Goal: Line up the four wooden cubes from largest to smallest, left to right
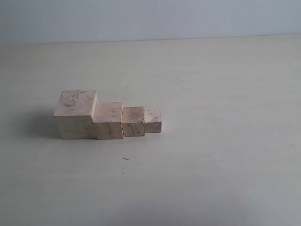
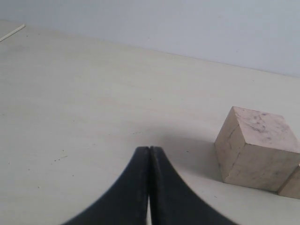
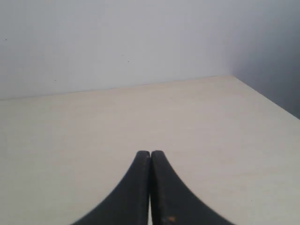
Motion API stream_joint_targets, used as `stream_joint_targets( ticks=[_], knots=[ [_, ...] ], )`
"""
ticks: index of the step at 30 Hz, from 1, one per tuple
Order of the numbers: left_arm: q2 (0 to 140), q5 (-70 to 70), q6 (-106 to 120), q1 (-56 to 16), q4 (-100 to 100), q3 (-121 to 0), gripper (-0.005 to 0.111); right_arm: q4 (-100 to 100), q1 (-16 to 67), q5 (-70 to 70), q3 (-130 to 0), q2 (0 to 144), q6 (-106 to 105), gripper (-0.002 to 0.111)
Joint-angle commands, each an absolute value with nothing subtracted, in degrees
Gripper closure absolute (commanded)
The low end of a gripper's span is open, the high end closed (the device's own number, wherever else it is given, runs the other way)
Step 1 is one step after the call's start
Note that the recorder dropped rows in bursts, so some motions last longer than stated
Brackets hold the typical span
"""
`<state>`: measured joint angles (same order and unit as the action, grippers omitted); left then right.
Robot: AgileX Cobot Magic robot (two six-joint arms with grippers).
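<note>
Four wooden cubes stand side by side in a row on the pale table. From left to right they are the largest cube (image 1: 75,114), the second-largest cube (image 1: 108,120), the darker tan cube (image 1: 133,121) and the smallest cube (image 1: 153,120). Neighbours touch. Neither gripper shows in the exterior view. In the left wrist view my left gripper (image 2: 149,149) is shut with nothing in it, and the largest cube (image 2: 255,147) stands apart from it, with a corner of the second-largest cube (image 2: 291,185) behind. My right gripper (image 3: 150,153) is shut and empty over bare table.
The pale table (image 1: 211,155) runs back to a light wall. In the right wrist view a table corner (image 3: 232,76) and its edge show. A thin pale strip (image 2: 12,33) lies far off in the left wrist view.
</note>
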<state>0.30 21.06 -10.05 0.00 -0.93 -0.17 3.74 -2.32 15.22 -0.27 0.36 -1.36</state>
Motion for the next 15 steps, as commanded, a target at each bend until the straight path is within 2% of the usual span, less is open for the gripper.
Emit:
stream_joint_targets(
  ticks=[1, 15],
  knots=[
    [0.0, 20.51, -10.0, 0.0, -0.82, 0.0, 0.107, 3.43, -2.69, 19.14, 0.0, 0.0, -1.25, 0.108],
    [0.0, 20.51, -10.0, 0.0, -0.82, 0.0, 0.107, 3.43, -2.69, 19.42, 0.0, 0.0, -1.25, 0.108]
  ],
)
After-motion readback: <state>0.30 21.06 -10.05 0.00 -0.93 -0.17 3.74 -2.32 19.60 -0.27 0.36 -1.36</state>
